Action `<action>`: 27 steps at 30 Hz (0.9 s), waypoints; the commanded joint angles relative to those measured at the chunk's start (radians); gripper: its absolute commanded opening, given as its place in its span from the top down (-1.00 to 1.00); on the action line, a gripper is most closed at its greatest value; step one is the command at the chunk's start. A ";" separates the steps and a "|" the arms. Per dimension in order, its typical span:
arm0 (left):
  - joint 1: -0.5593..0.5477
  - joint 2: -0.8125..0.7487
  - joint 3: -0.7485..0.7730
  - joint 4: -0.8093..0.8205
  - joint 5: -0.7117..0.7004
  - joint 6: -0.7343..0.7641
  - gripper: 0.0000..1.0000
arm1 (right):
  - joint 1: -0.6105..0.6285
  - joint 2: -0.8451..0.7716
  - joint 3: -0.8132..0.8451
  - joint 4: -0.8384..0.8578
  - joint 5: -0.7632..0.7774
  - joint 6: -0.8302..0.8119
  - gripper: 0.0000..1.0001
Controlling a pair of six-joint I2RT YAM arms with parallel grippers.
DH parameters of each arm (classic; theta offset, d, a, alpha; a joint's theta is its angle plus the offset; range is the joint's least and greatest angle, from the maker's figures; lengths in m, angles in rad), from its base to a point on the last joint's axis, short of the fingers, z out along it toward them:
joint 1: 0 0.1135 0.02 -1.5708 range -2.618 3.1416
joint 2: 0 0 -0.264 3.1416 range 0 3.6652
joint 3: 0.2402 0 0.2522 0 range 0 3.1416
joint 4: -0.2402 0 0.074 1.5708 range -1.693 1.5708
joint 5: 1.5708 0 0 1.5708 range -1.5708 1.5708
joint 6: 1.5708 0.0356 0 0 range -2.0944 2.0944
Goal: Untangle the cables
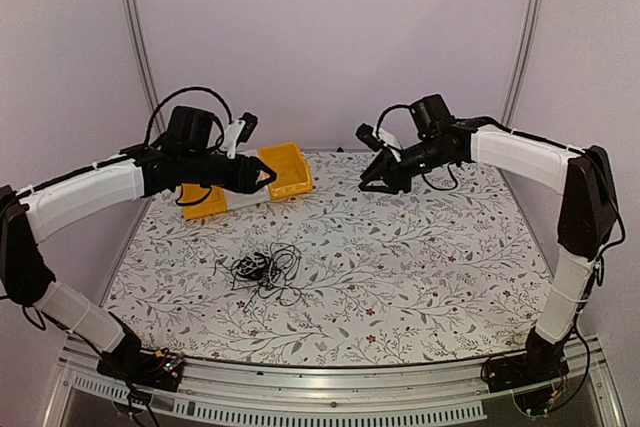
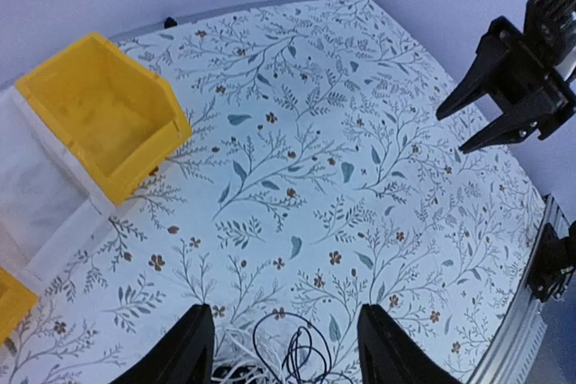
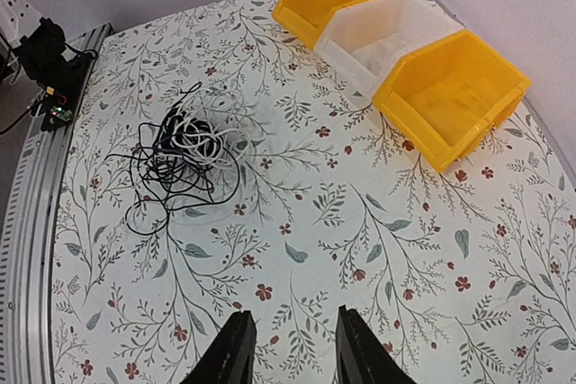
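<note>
Left gripper (image 2: 286, 312) and right gripper (image 3: 292, 317) hang spread and empty over the table (image 1: 450, 277), where the cables (image 3: 184, 146) lie knotted near-left; best pin the clump and draw out one loose outer loop.

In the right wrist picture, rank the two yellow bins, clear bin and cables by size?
1. Near yellow bin and cables, about alike.
2. Clear bin.
3. Far yellow bin; distance may shrink it.
</note>
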 commanded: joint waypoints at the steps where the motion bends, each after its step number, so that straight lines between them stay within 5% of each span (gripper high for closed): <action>1: -0.025 -0.092 -0.142 -0.158 -0.021 -0.141 -0.15 | 0.078 0.073 0.056 -0.031 -0.036 -0.105 0.37; 7: -0.025 -0.187 -0.279 -0.156 -0.039 -0.251 -0.21 | 0.188 0.187 0.137 -0.003 -0.034 -0.123 0.51; 15: 0.001 -0.148 -0.218 -0.318 -0.010 -0.327 -0.26 | 0.307 0.393 0.307 0.008 0.017 -0.153 0.52; 27: 0.005 -0.308 -0.263 -0.374 -0.060 -0.339 -0.27 | 0.347 0.521 0.389 0.009 0.074 -0.170 0.54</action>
